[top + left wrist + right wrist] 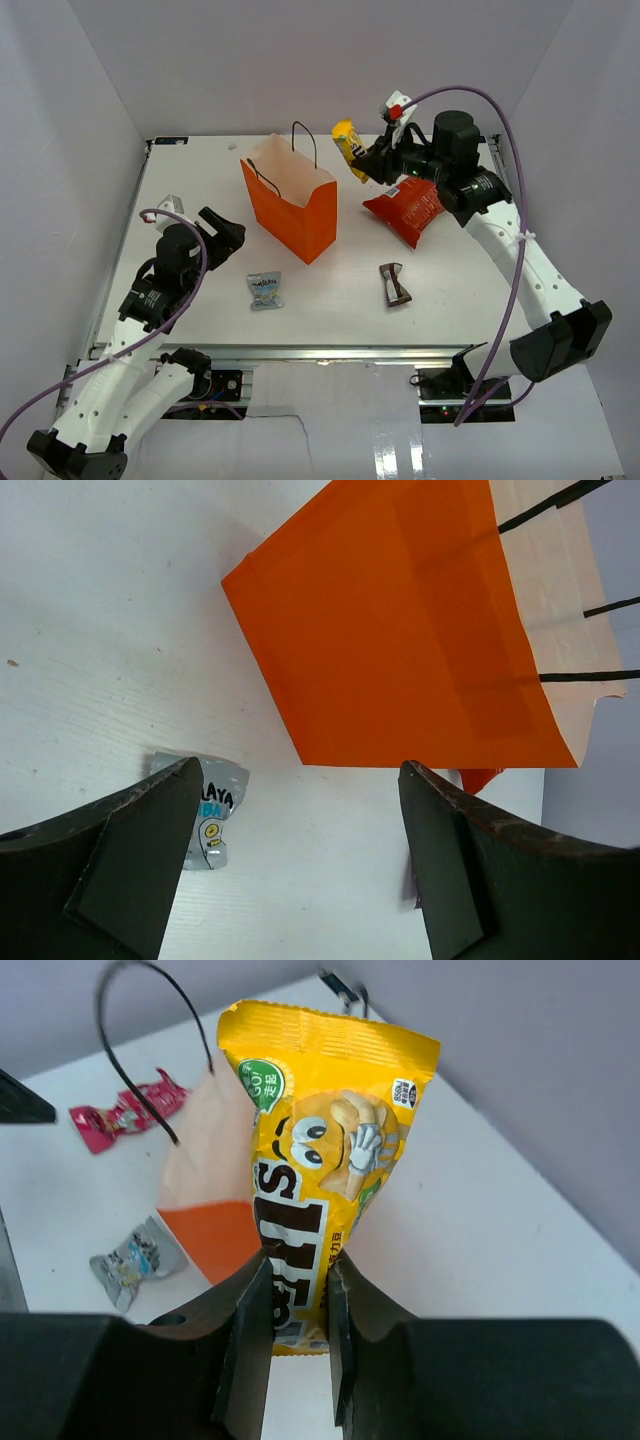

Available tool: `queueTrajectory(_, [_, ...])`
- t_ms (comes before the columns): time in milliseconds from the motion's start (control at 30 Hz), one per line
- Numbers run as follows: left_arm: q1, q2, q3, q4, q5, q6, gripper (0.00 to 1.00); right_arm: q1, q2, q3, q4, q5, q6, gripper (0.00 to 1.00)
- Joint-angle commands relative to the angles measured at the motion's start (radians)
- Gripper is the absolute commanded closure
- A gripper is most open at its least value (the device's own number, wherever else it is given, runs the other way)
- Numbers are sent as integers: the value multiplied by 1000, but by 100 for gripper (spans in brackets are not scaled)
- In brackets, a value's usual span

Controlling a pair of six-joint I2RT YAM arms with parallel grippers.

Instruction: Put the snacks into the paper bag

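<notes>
The orange paper bag [290,205] stands upright and open-mouthed at the table's middle. My right gripper [360,165] is shut on the lower end of the yellow candy packet [320,1150], just right of the bag's mouth. The yellow candy packet [346,142] points away from the jaws. The red chip bag [405,210] lies under that arm. A brown-white wrapper [393,283] and a pale-blue wrapper [265,290] lie nearer the front. A pink wrapper [125,1110] lies left of the bag. My left gripper [225,232] hangs open left of the bag with nothing between its fingers.
The bag's thin black cord handles [305,140] stick up above its rim. White walls close in the table on three sides. The pale-blue wrapper [215,810] lies partly behind my left finger [130,870] in the left wrist view.
</notes>
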Motion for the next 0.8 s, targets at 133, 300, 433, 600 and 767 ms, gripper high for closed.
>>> queueTrajectory(133, [0, 9, 26, 30, 5, 42, 11, 171, 121, 252, -42, -6, -68, 71])
queueTrajectory(300, [0, 4, 40, 7, 5, 59, 13, 250, 217, 321, -30, 81, -82, 69])
queueTrajectory(433, [0, 4, 44, -13, -1, 50, 13, 271, 303, 385, -24, 144, -23, 68])
queueTrajectory(600, [0, -4, 32, -42, -4, 33, 13, 282, 374, 385, -3, 217, -26, 67])
queueTrajectory(767, [0, -10, 33, -57, -9, 24, 13, 285, 399, 375, -12, 225, -45, 53])
